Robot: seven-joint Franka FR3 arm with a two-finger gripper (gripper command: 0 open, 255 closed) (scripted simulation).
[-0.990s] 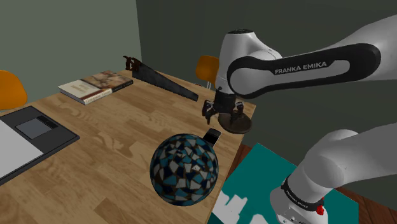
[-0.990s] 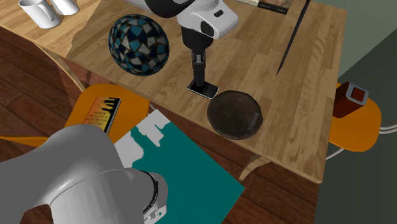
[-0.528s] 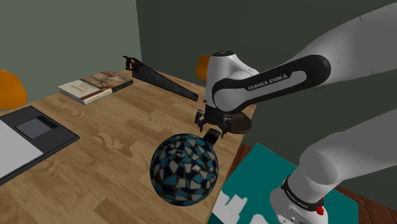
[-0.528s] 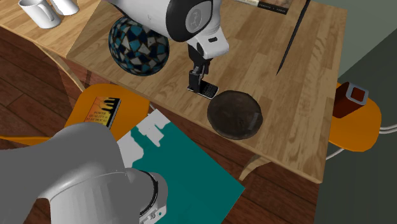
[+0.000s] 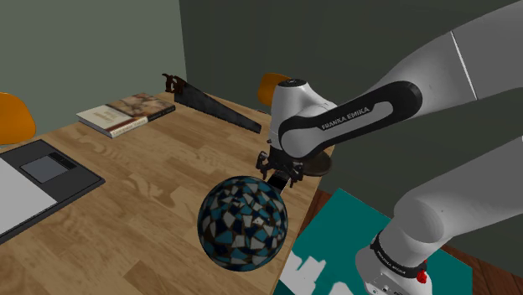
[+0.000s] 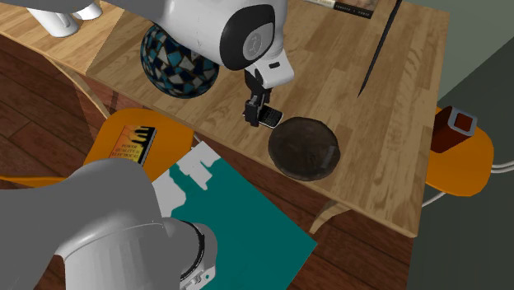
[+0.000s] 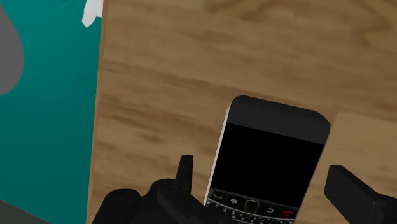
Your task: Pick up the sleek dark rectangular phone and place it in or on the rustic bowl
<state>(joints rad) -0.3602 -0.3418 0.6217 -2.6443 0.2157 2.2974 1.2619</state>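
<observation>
Presently you have the gripper (image 7: 264, 173) spread wide astride the black phone (image 7: 272, 153), which lies flat close to the wooden table's (image 6: 346, 78) edge, just beside the dark bowl (image 6: 305, 148).

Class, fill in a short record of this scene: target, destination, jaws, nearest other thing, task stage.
target: black phone, lying flat on the wooden table near its edge
destination: dark bowl, beside the phone
jaws: open, one on each side of the phone
nearby: patterned ball
stage: phone not yet lifted
</observation>
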